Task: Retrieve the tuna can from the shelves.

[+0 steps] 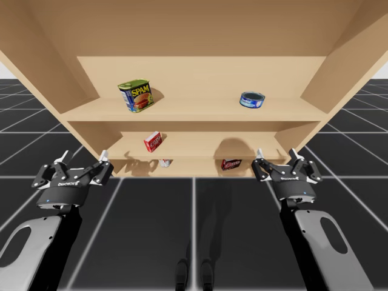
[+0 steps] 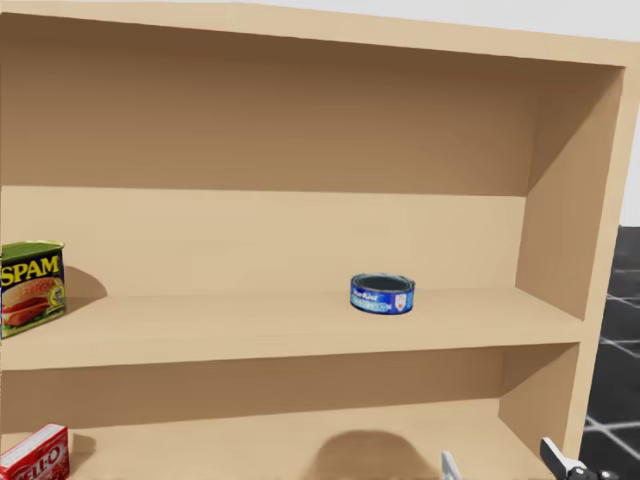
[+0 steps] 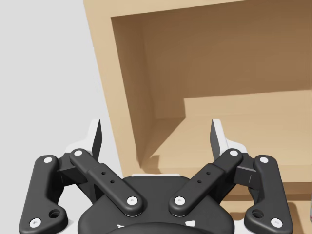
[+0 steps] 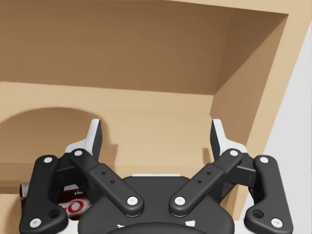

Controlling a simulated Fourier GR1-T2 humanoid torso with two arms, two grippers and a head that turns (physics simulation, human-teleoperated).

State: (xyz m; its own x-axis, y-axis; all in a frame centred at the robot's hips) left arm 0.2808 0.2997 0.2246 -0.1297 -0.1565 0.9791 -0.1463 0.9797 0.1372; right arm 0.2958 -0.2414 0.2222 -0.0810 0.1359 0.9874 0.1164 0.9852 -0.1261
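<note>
A low round blue can [image 1: 252,100] [image 2: 382,294] sits on the upper shelf [image 1: 200,111] [image 2: 300,325], toward its right side. My right gripper [image 1: 277,158] [image 4: 156,136] hovers open in front of the lower shelves, below and slightly right of the can, with nothing between its fingers. Its fingertips [image 2: 449,464] poke in at the bottom of the head view. My left gripper [image 1: 82,159] [image 3: 156,136] stands open too, off the shelf unit's left front corner, holding nothing.
A green and blue rectangular tin [image 1: 136,96] [image 2: 30,286] stands at the upper shelf's left. A red box [image 1: 153,141] [image 2: 36,455] lies on the middle shelf. A small white and red item [image 1: 164,162] and a dark red packet [image 1: 231,163] [image 4: 72,204] rest lower down. Shelf side walls [image 1: 339,73] flank both arms.
</note>
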